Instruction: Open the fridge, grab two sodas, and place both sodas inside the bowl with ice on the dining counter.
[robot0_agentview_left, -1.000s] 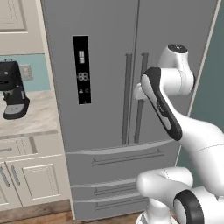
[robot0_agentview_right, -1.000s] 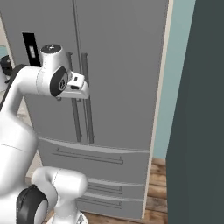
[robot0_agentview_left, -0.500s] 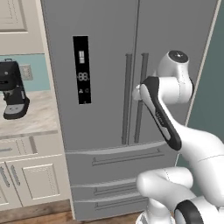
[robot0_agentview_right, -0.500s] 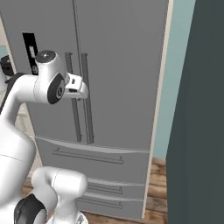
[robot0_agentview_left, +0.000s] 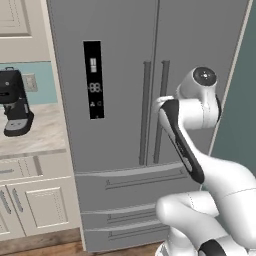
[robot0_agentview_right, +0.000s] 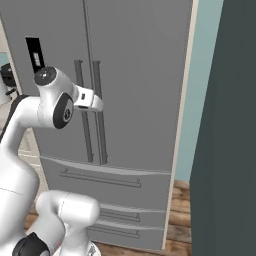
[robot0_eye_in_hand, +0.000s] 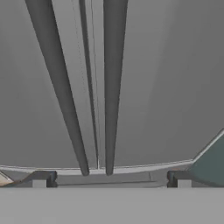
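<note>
The fridge (robot0_agentview_right: 135, 90) stood shut, both upper doors closed and its two bar handles (robot0_agentview_right: 91, 112) side by side at the centre seam. The arm's (robot0_agentview_right: 52, 102) white wrist reached to the handles (fingers hidden behind it). Lower drawers (robot0_agentview_right: 107, 185) sat closed above a wood floor (robot0_agentview_right: 179, 220).
</note>
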